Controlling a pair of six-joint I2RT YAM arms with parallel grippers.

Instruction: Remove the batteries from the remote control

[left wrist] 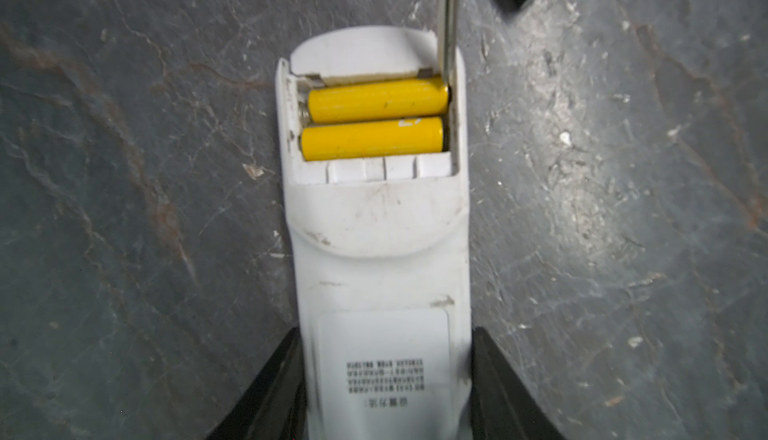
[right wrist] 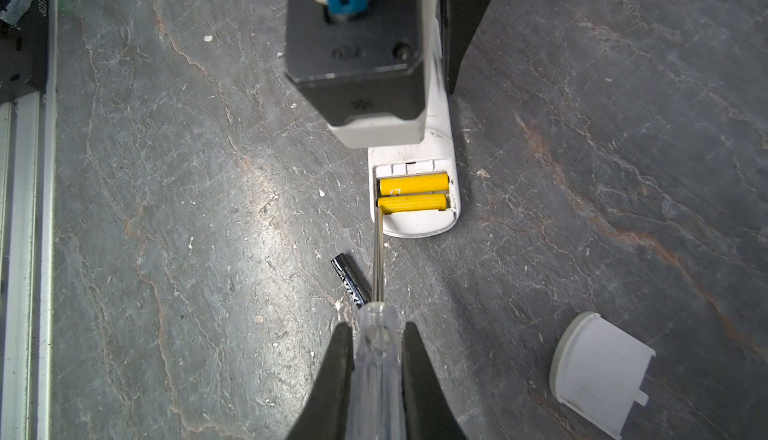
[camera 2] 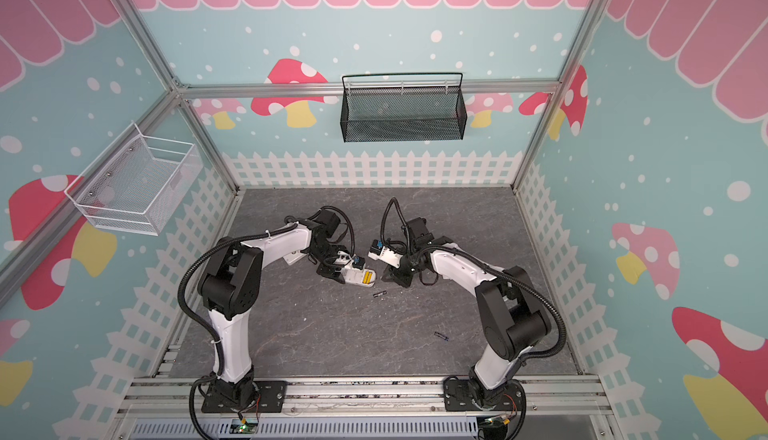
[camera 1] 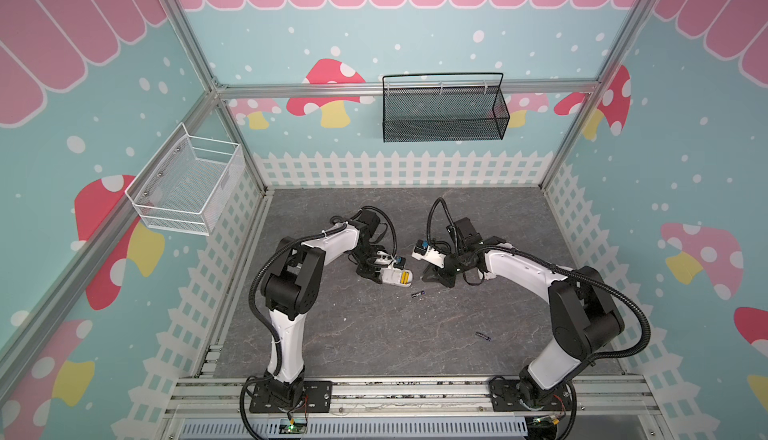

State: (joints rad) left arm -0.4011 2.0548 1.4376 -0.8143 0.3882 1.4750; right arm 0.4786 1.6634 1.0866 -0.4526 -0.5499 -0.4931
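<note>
While both top views shrink the remote control (camera 1: 395, 279) to a small white bar near the middle of the worktop (camera 1: 353, 334), the wrist views open it up. Its back faces up, and two yellow batteries (left wrist: 378, 99) sit in the uncovered bay at its rounded end. They lie side by side, long axes across the remote's width. The remote's own length runs from the left arm toward the right, bay end leading.

The left end effector (left wrist: 386, 375) pinches the remote's flanks at the labelled end. The right end effector (right wrist: 378, 359) is pressed onto the clear handle of a screwdriver (right wrist: 379, 259), whose tip meets one end of the battery nearest the rounded end.

Only the right wrist view shows a white cover (right wrist: 598, 379), lying apart from the remote. A dark battery (camera 1: 418, 293) lies loose just beside the remote, toward the near edge. A second dark battery (camera 1: 483, 336), seen in the top views alone, lies well apart toward the near right corner.

The worktop is grey, veined and scuffed. Mushroom-and-fence walls carry a black mesh basket (camera 1: 442, 126) at the back and a white wire basket (camera 1: 187, 192) at the left.
</note>
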